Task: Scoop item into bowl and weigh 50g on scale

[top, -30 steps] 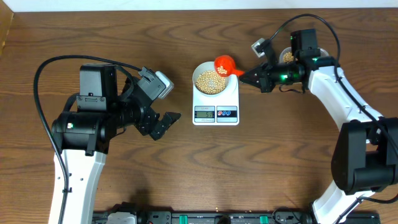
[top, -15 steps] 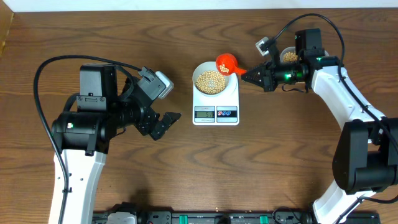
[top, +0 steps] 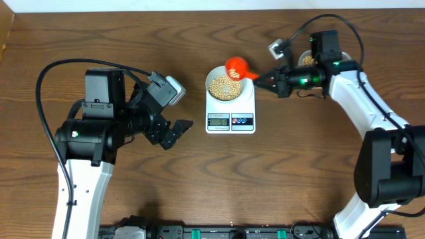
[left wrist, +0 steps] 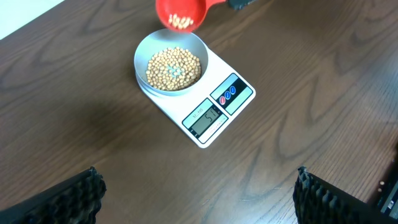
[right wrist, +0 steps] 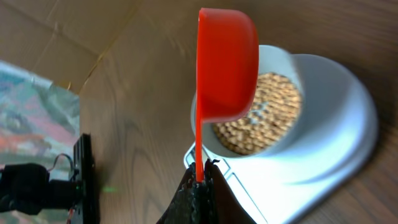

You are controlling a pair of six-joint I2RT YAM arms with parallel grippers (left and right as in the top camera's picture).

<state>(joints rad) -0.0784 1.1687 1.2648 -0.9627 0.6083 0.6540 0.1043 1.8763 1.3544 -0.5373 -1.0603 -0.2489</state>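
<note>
The white bowl (top: 214,74) holds tan beans (top: 224,86) and stands on the white scale (top: 247,99). My right gripper (top: 260,80) is shut on the handle of a red scoop (top: 236,68), which is tilted over the bowl's far right rim. In the right wrist view the scoop (right wrist: 227,65) hangs on edge above the beans (right wrist: 261,118), with my gripper (right wrist: 200,174) pinching its thin handle. In the left wrist view the scoop (left wrist: 180,12) holds a few beans, and the scale's display (left wrist: 205,118) appears to read 51. My left gripper (top: 176,131) is open and empty, left of the scale.
A container of beans (top: 307,60) sits behind the right arm, partly hidden by it. A black cable loops above the right arm (top: 345,30). Dark equipment lines the table's front edge (top: 219,232).
The red scoop has shifted slightly left over the bowl's rim. The left arm has not moved.
</note>
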